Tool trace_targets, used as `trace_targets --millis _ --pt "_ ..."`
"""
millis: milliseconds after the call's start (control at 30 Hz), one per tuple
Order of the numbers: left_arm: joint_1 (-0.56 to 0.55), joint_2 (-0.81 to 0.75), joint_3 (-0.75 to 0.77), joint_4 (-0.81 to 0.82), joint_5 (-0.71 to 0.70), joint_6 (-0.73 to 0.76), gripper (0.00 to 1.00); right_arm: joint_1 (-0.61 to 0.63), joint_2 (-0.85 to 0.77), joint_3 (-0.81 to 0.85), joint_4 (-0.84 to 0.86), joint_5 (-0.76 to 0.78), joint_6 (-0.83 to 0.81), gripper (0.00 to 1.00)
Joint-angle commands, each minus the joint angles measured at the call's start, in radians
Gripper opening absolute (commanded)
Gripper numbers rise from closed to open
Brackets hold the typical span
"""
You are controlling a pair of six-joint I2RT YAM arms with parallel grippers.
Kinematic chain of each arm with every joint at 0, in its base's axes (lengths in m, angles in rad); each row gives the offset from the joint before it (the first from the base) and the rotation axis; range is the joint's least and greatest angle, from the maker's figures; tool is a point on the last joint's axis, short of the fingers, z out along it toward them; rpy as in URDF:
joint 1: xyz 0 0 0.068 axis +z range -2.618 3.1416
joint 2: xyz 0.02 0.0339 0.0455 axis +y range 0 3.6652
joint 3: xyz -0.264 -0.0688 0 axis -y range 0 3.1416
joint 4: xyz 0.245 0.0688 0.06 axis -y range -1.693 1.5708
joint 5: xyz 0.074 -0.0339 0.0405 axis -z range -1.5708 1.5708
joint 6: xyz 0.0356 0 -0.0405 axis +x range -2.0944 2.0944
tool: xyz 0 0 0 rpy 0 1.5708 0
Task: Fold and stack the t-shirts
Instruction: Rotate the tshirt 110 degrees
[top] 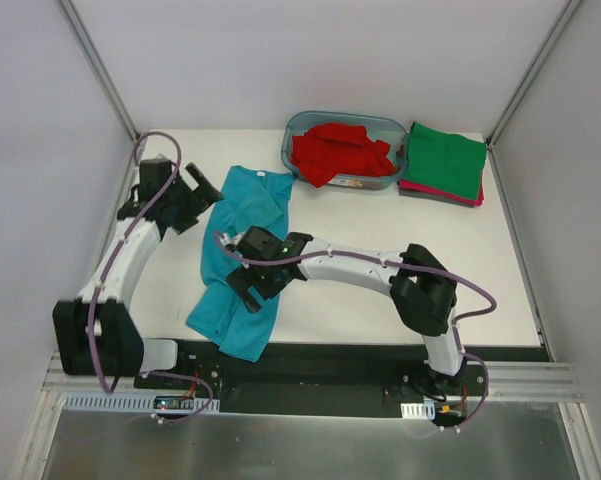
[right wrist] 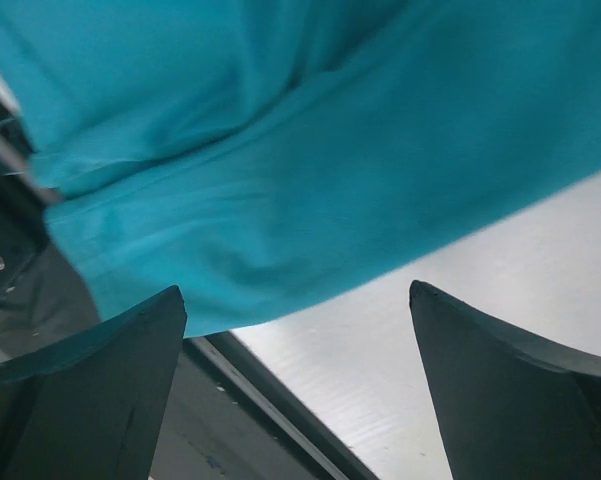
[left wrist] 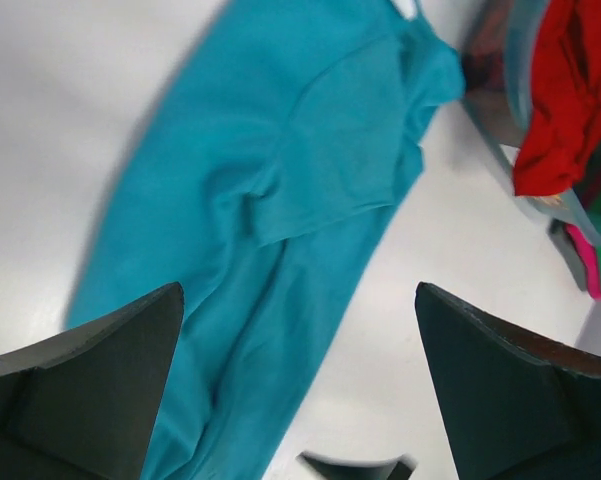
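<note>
A teal shirt (top: pixel 248 205) lies rumpled on my table (top: pixel 380 215). My left gripper (top: pixel 195 200) hovers by its collar end, my right gripper (top: pixel 248 290) over its lower half (both spread wide, empty). A red shirt (top: pixel 340 152) fills a tub (top: pixel 288 148) beside a green shirt (top: pixel 445 158), possibly atop a magenta shirt (top: pixel 432 192).

The left arm (top: pixel 120 270) extends forward along the left side; the left end effector (top: pixel 205 195) angles inward, jaws fully spread. The right arm (top: pixel 360 268) reaches leftward across the centre, elbow raised; the right end effector (top: pixel 245 288) points downward, jaws wide apart.
</note>
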Motion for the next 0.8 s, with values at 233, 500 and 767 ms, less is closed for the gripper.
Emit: trace_targets --millis 233,500,767 --pt "-0.011 0.726 0.487 0.193 0.457 0.122 0.99 0.022 0.087 0.07 0.135 -0.186 0.013 0.96" --pt "-0.02 0.979 0.627 0.181 0.383 0.058 0.99 -0.055 0.116 -0.003 0.14 -0.274 0.032 0.96" --pt "0.032 1.074 0.728 0.134 0.262 0.027 0.99 -0.211 0.096 -0.095 0.169 -0.426 -0.048 0.96"
